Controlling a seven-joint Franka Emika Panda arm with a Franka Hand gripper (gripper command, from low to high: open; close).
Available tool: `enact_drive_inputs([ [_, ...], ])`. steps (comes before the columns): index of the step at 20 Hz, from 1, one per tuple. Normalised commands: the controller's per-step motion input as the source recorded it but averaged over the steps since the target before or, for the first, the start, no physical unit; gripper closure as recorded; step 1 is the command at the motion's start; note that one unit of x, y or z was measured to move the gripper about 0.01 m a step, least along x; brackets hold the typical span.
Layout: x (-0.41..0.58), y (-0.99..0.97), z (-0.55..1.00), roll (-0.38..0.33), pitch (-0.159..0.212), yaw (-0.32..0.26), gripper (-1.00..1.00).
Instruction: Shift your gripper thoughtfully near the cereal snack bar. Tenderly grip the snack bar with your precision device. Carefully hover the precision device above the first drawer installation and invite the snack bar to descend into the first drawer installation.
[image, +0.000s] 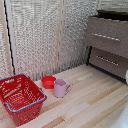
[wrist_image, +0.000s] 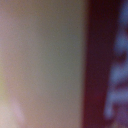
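The dark brown chest stands at the exterior view's right, and its top drawer (image: 107, 36) has a slim silver bar handle (image: 106, 36). A dark gap shows above that drawer's front. The cereal snack bar is out of view in the exterior view. The wrist view is a close blur: a pale beige area, a dark red band (wrist_image: 95, 65) and a bluish-white patch (wrist_image: 119, 75). I cannot tell what these are. No gripper fingers show in either view; only a white sliver (image: 126, 76) sits at the exterior view's right edge.
A red plastic basket (image: 20, 97) sits at the exterior view's lower left on the light wooden floor. Beside it are a red bowl (image: 48, 82) and a pink mug (image: 61, 88). The lower drawer (image: 107, 61) is shut. Pale slatted screens form the back wall.
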Motion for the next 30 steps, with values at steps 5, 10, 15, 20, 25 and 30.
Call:
enact_drive_inputs([
  [5, -0.061, -0.80, 0.00, 0.036, 0.082, 0.108, 1.00],
  [10, -0.100, -0.75, 0.00, 0.000, 0.078, 0.029, 1.00],
  [15, 0.109, -0.52, -0.08, 0.000, 0.137, 0.081, 1.00],
  [20, 0.267, -0.06, -0.30, -0.004, 0.184, 0.186, 1.00],
  [25, 0.126, 0.10, -0.24, 0.022, 0.149, 0.272, 1.00],
  [30, 0.123, 0.00, 0.03, -0.005, 0.069, 0.156, -1.00],
])
